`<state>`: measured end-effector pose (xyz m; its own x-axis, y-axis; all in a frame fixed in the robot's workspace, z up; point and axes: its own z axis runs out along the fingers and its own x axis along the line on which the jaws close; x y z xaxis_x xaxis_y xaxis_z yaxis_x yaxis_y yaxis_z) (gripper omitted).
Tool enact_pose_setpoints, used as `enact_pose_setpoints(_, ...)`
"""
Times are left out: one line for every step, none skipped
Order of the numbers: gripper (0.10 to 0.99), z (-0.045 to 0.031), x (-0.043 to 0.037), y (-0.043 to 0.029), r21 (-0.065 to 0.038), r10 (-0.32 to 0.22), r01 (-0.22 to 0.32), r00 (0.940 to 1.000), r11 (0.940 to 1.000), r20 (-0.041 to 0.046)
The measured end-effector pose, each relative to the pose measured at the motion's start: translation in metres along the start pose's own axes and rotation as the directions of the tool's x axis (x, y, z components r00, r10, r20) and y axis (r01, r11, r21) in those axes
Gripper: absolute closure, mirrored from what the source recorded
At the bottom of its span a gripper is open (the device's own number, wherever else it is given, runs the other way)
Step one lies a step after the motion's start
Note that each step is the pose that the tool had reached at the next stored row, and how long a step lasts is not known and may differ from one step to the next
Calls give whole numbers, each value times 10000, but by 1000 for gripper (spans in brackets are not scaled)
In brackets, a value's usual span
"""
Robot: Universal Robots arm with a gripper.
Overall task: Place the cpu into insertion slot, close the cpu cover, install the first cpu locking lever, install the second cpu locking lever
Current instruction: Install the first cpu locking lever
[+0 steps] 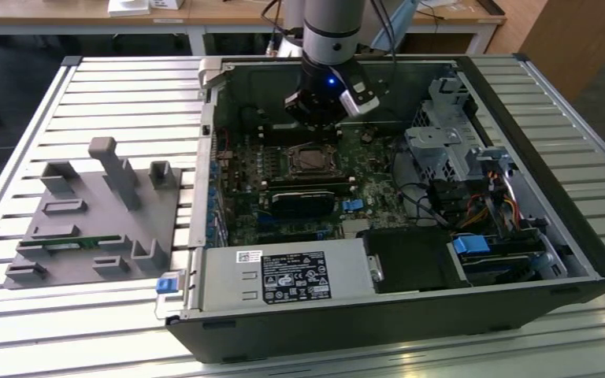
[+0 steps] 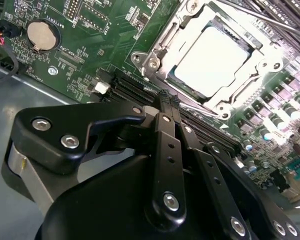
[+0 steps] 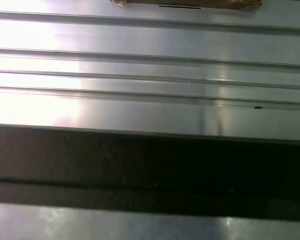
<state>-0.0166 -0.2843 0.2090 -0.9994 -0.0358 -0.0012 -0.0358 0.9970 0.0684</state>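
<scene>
The cpu (image 2: 215,60) lies flat in the insertion slot (image 1: 305,160) on the green board, its silver top bright in the second wrist view. The cpu cover (image 2: 155,57), a silvery frame, lies down around the chip's edges. A thin metal lever rod (image 2: 270,20) runs along the socket's far side. My gripper (image 2: 169,100) hangs just above the board beside the socket, its black fingers (image 2: 162,107) pressed together with nothing between them. In the exterior view the gripper (image 1: 318,120) sits over the board just behind the socket.
The open computer case (image 1: 554,236) lies on a slatted metal table (image 1: 124,94). A grey fixture block (image 1: 92,213) stands at the exterior view's left. Power supply (image 1: 281,276), drive cage (image 1: 444,142), cables and black card slots (image 2: 135,92) crowd the socket. A coin battery (image 2: 41,34) sits nearby.
</scene>
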Motion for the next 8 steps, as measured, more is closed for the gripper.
enact_pose_setpoints(980, 11, -4, -1, -1, 0, 0, 10000, 10000, -1)
enact_pose_setpoints(980, 21, -8, -2, 0, 0, 0, 10000, 10000, -2)
enact_pose_setpoints(980, 33, -13, -3, 1, 1, -1, 10000, 10000, -4)
enact_pose_setpoints(980, 44, -17, -4, 1, 1, -1, 10000, 10000, -5)
enact_pose_setpoints(980, 56, -22, -5, 1, 1, -1, 10000, 10000, -6)
enact_pose_setpoints(980, 66, -26, -6, 0, 0, 0, 10000, 10000, -7)
enact_pose_setpoints(980, 74, -31, -6, -1, 0, 0, 10000, 10000, -6)
enact_pose_setpoints(980, 81, -35, -7, 0, 1, -1, 10000, 10000, -7)
